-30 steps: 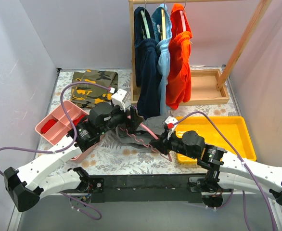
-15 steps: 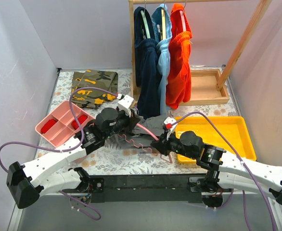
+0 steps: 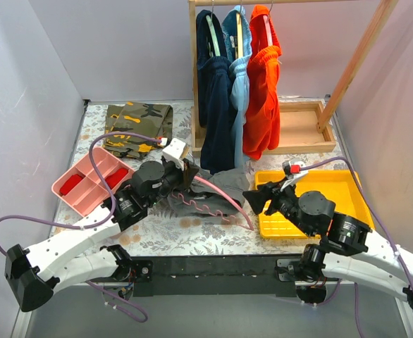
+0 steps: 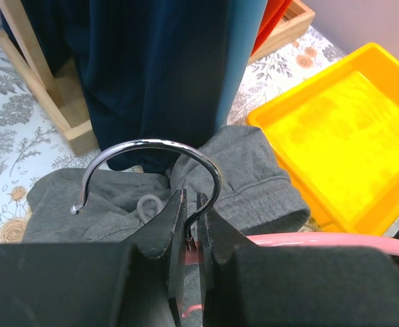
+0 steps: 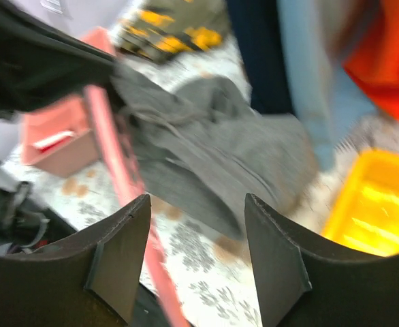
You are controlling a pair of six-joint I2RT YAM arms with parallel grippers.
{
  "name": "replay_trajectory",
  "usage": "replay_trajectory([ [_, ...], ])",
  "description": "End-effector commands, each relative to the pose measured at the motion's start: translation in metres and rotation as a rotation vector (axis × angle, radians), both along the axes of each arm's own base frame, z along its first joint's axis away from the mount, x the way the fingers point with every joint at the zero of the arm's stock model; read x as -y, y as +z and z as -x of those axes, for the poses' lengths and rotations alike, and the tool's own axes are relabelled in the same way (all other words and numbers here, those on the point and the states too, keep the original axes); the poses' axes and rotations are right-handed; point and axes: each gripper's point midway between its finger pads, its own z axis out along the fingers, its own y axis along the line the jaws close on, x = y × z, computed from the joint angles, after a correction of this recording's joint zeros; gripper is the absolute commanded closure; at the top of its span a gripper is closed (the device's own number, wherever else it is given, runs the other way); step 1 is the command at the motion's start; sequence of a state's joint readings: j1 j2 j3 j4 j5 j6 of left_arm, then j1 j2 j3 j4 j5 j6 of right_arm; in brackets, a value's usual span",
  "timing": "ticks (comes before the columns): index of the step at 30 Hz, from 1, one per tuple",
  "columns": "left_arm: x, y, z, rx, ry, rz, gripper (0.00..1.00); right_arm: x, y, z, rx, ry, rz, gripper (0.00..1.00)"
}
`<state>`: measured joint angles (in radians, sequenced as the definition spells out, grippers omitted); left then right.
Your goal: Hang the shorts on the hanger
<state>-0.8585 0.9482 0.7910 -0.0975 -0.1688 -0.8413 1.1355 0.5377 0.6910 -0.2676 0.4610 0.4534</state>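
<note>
Steadying the hanger so the shorts can go on

My left pincer is clamped tight on the neck of the hanger, just under its metal hook. The shorts lie crumpled on the worktop straight ahead of and beneath it, with the pink arm crossing them. My right pincer hangs spread wide and empty, the shorts just ahead of its tips. To do this well, I judge I should hold the hanger level with the left, pinch one waistband edge only, and draw it along the bar without dragging the heap.
</note>
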Motion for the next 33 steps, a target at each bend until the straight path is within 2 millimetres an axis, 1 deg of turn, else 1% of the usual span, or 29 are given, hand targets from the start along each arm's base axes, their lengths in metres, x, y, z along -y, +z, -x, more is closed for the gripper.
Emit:
replay_trajectory([
  [1,-0.014,0.030,-0.005,0.090,0.061,0.056,1.00,0.032,-0.070,-0.009,-0.157,-0.184,0.172,0.35],
  [2,-0.014,0.032,-0.005,0.094,0.064,0.061,1.00,0.026,-0.079,-0.005,-0.180,-0.152,0.180,0.34],
  [4,-0.014,0.038,-0.004,0.111,0.057,0.076,1.00,0.022,-0.089,-0.007,-0.183,-0.139,0.168,0.34],
  [5,-0.014,0.041,-0.005,0.116,0.058,0.079,1.00,0.018,-0.102,-0.003,-0.201,-0.097,0.180,0.34],
  [6,-0.014,0.042,-0.004,0.119,0.056,0.082,1.00,0.016,-0.103,-0.006,-0.200,-0.091,0.169,0.33],
  [7,-0.015,0.044,-0.005,0.125,0.058,0.084,1.00,0.010,-0.097,-0.009,-0.170,-0.059,0.143,0.33],
  [8,-0.015,0.045,-0.005,0.125,0.059,0.084,1.00,-0.002,-0.102,-0.001,-0.179,0.025,0.134,0.33],
  [10,-0.015,0.045,-0.005,0.126,0.060,0.082,1.00,-0.009,-0.099,-0.006,-0.160,0.058,0.114,0.32],
  [11,-0.014,0.045,-0.005,0.126,0.060,0.082,1.00,-0.012,-0.106,-0.006,-0.172,0.070,0.132,0.31],
  [12,-0.015,0.045,-0.006,0.127,0.065,0.082,1.00,-0.013,-0.112,-0.008,-0.176,0.067,0.145,0.30],
  [16,-0.017,0.046,-0.007,0.131,0.077,0.084,1.00,-0.023,-0.118,-0.015,-0.171,0.067,0.142,0.27],
  [18,-0.018,0.048,-0.008,0.138,0.083,0.087,1.00,-0.022,-0.120,-0.024,-0.165,0.028,0.139,0.27],
  [19,-0.019,0.048,-0.009,0.140,0.087,0.087,1.00,-0.020,-0.127,-0.027,-0.175,0.005,0.161,0.28],
  [21,-0.022,0.051,-0.010,0.152,0.102,0.087,1.00,-0.021,-0.122,-0.036,-0.157,-0.031,0.134,0.33],
  [22,-0.022,0.061,-0.011,0.181,0.104,0.110,1.00,-0.017,-0.123,-0.042,-0.153,-0.072,0.140,0.37],
  [23,-0.022,0.064,-0.012,0.196,0.107,0.106,1.00,-0.014,-0.123,-0.046,-0.147,-0.098,0.142,0.46],
  [24,-0.024,0.068,-0.013,0.217,0.113,0.096,1.00,-0.011,-0.119,-0.051,-0.135,-0.121,0.137,0.51],
  [25,-0.026,0.074,-0.016,0.241,0.129,0.102,1.00,-0.010,-0.109,-0.055,-0.116,-0.142,0.123,0.58],
  [26,-0.027,0.078,-0.017,0.258,0.136,0.099,1.00,-0.010,-0.102,-0.058,-0.106,-0.149,0.115,0.76],
  [27,-0.029,0.084,-0.020,0.291,0.148,0.096,1.00,-0.007,-0.099,-0.059,-0.105,-0.155,0.124,0.85],
  [28,-0.034,0.087,-0.023,0.309,0.181,0.092,1.00,-0.010,-0.082,-0.062,-0.089,-0.155,0.110,0.92],
  [29,-0.035,0.088,-0.025,0.323,0.190,0.088,1.00,-0.009,-0.081,-0.061,-0.100,-0.156,0.131,0.99],
  [30,-0.038,0.094,-0.027,0.351,0.205,0.095,1.00,-0.008,-0.079,-0.061,-0.108,-0.154,0.147,0.99],
  [31,-0.040,0.097,-0.028,0.374,0.218,0.083,1.00,-0.005,-0.083,-0.057,-0.136,-0.150,0.186,0.99],
  [32,-0.047,0.099,-0.032,0.388,0.257,0.078,1.00,-0.006,-0.075,-0.056,-0.137,-0.143,0.181,0.99],
  [33,-0.051,0.106,-0.033,0.418,0.286,0.102,1.00,-0.006,-0.071,-0.054,-0.140,-0.134,0.180,0.99],
])
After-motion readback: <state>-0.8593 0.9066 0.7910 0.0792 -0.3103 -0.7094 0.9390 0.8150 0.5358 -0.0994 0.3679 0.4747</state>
